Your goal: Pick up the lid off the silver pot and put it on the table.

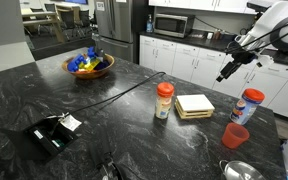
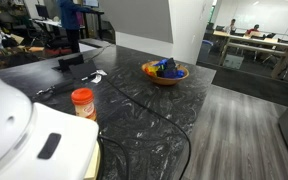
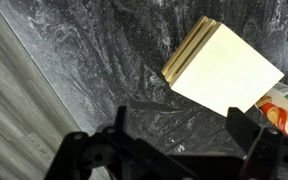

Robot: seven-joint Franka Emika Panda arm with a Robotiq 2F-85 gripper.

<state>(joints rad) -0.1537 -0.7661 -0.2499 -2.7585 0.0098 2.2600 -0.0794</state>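
The silver pot (image 1: 240,171) stands at the near edge of the black marbled table (image 1: 114,115), partly cut off by the frame. Its top looks like a shiny round disc, but I cannot tell the lid apart from the pot. My gripper (image 1: 227,72) hangs high in the air above the far right of the table, well away from the pot. In the wrist view the gripper (image 3: 182,125) is open and empty, looking down on the table (image 3: 104,60). The pot and lid are out of the wrist view.
A red cup (image 1: 234,135) stands beside the pot. A stack of pale wooden boards (image 1: 194,105) (image 3: 224,65), an orange-capped jar (image 1: 164,100) (image 2: 82,100), a red-capped jar (image 1: 249,105), a wooden bowl (image 1: 89,65) (image 2: 165,72), a black device (image 1: 49,133) and a cable (image 1: 124,92) are on the table.
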